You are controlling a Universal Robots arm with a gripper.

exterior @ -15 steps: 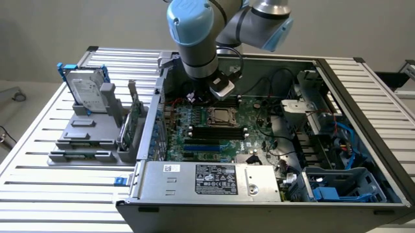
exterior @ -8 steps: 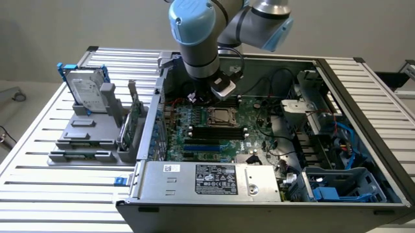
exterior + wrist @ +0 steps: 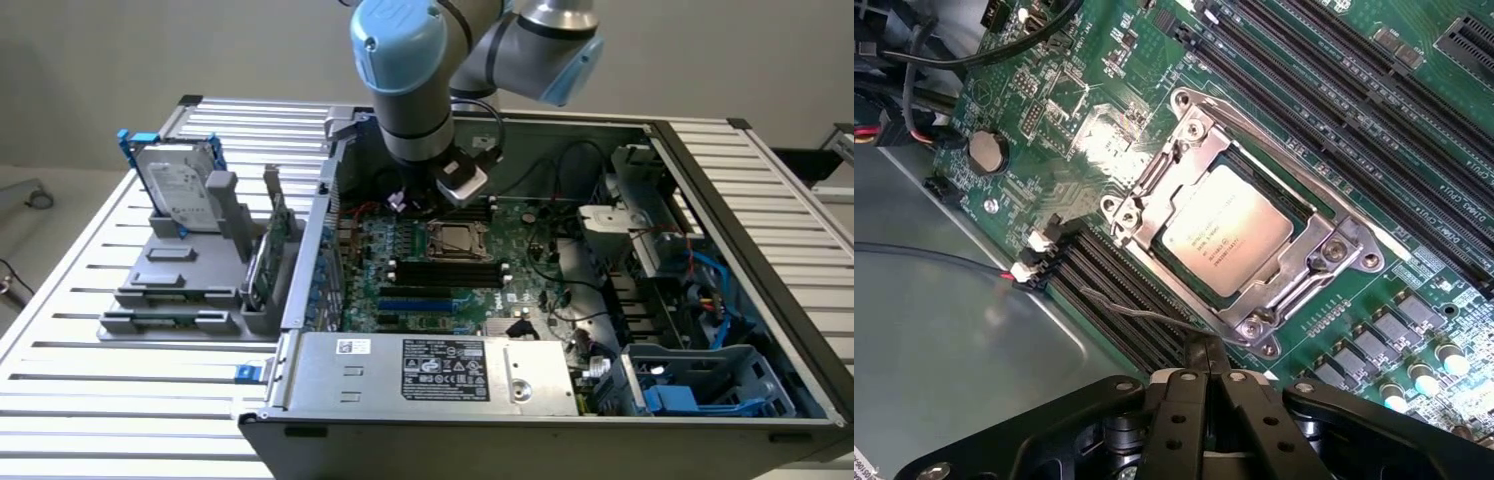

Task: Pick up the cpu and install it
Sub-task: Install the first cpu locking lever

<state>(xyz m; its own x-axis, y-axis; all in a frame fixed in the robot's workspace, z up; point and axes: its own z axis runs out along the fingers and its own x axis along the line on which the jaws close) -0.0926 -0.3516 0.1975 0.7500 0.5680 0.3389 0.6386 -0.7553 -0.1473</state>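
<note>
- The cpu (image 3: 1226,230) lies flat inside the socket (image 3: 1334,250) on the green board (image 3: 1054,110).
- The gripper (image 3: 1205,352) hangs just beside the socket's corner; its fingers (image 3: 1179,405) are pressed together, empty, apart from the cpu.

The cpu (image 3: 1226,243) in the socket (image 3: 1154,195) on the motherboard (image 3: 1069,110)

A plain, pale grey wall (image 3: 160,50) runs behind the scene, evenly lit with soft shadows. The worktop (image 3: 80,400) is built of ribbed silver metal slats. Past its edge at the exterior view's left lies a light grey floor (image 3: 47,230) with a dark cable (image 3: 11,280) trailing across it.
</note>
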